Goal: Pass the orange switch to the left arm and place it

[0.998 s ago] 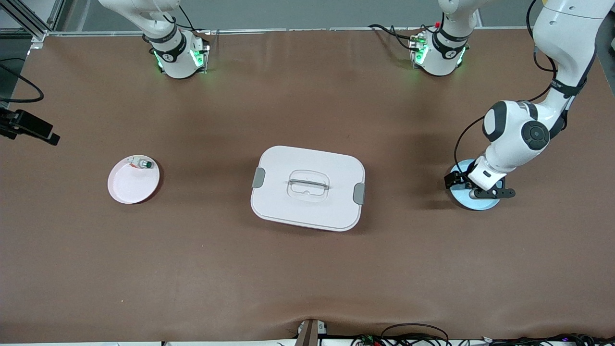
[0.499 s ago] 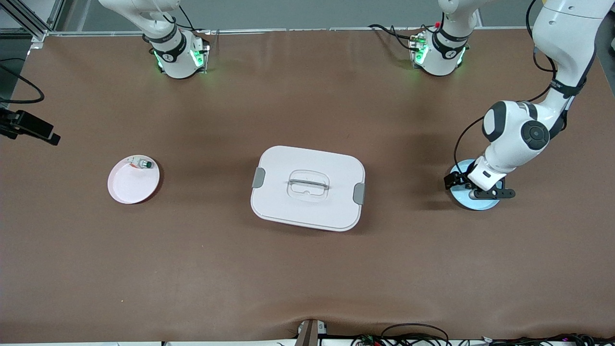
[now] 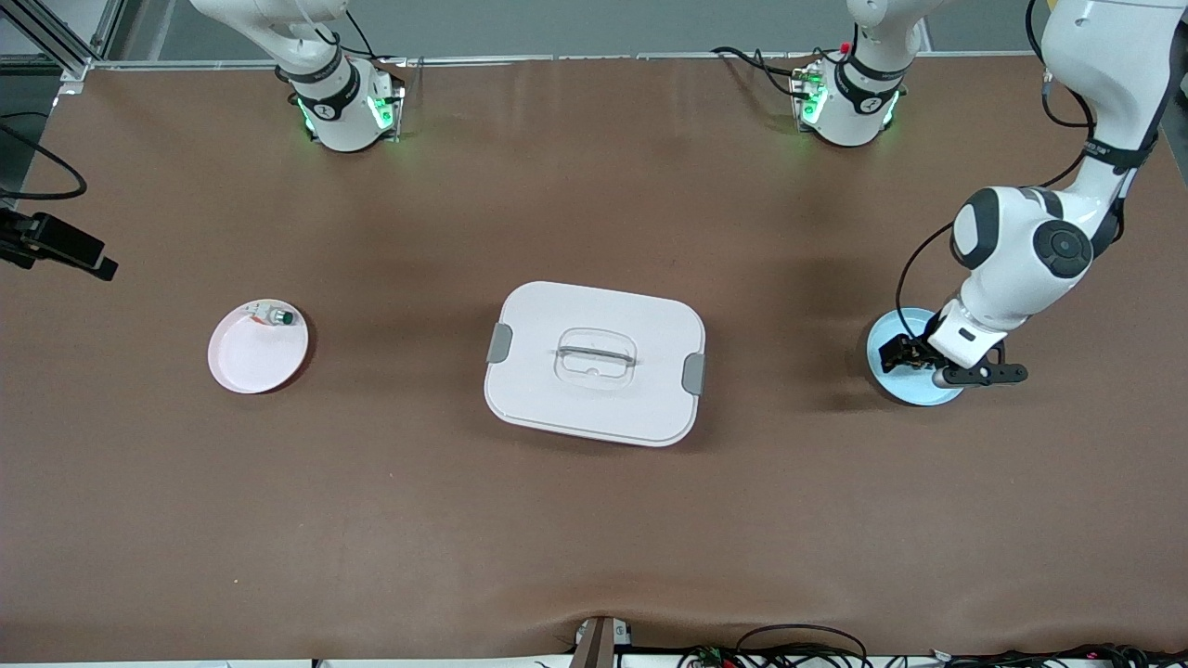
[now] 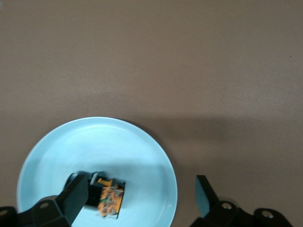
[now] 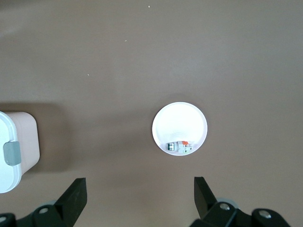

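Note:
The orange switch [image 4: 106,196], black-bodied with orange on it, lies in a light blue plate [image 4: 94,146] at the left arm's end of the table. My left gripper [image 4: 138,198] is open low over that plate [image 3: 914,391]. One finger [image 4: 71,198] is right beside the switch and the other stands past the plate's rim. In the front view the left gripper [image 3: 914,360] hides the switch. The white box [image 3: 594,362] with grey latches stands mid-table. My right gripper [image 5: 137,198] is open and empty, waiting high over the table by a pink plate [image 5: 180,125].
The pink plate [image 3: 258,353] lies toward the right arm's end and holds a white switch with a green cap [image 3: 275,317], which also shows in the right wrist view [image 5: 182,147]. The box's corner [image 5: 14,146] shows there too. Cables run along the table's near edge.
My left gripper has shifted a little toward the left arm's end of the table, still low over the blue plate. The right arm has not moved.

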